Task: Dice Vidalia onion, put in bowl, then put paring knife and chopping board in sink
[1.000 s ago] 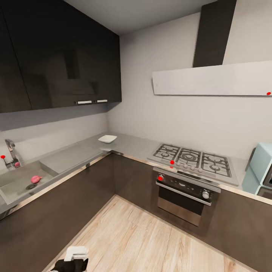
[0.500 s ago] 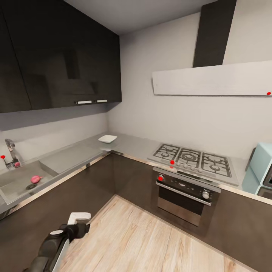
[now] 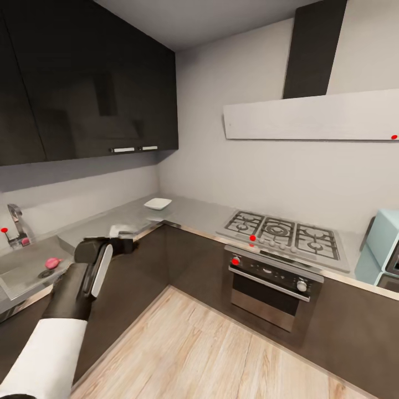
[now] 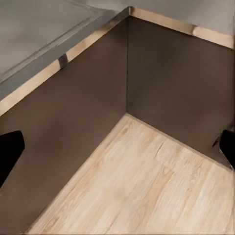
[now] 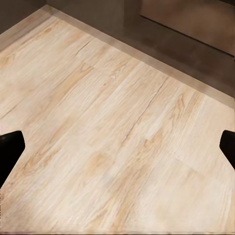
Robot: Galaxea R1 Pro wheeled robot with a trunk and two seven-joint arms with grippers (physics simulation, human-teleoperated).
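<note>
The pink Vidalia onion (image 3: 53,262) lies in the grey sink (image 3: 22,280) near the drain, below the chrome tap (image 3: 16,223) with its red knob. The white bowl (image 3: 158,204) stands on the countertop (image 3: 191,213) at the corner. My left gripper (image 3: 124,238) is raised to counter height in front of the drainboard (image 3: 100,231), to the right of the sink. In the left wrist view its fingertips (image 4: 10,149) stand wide apart, open and empty. The right gripper (image 5: 117,147) is open over the wood floor. The chopping board and paring knife are out of view.
A gas hob (image 3: 285,233) and an oven (image 3: 271,285) sit in the right counter run, with a pale blue appliance (image 3: 385,241) at the far right. Dark wall cabinets (image 3: 83,83) hang over the sink side. Light wood floor (image 3: 216,354) fills the corner between the cabinet fronts.
My left arm has swung up from the bottom of the head view to counter height beside the sink. The camera and the kitchen things have stayed still.
</note>
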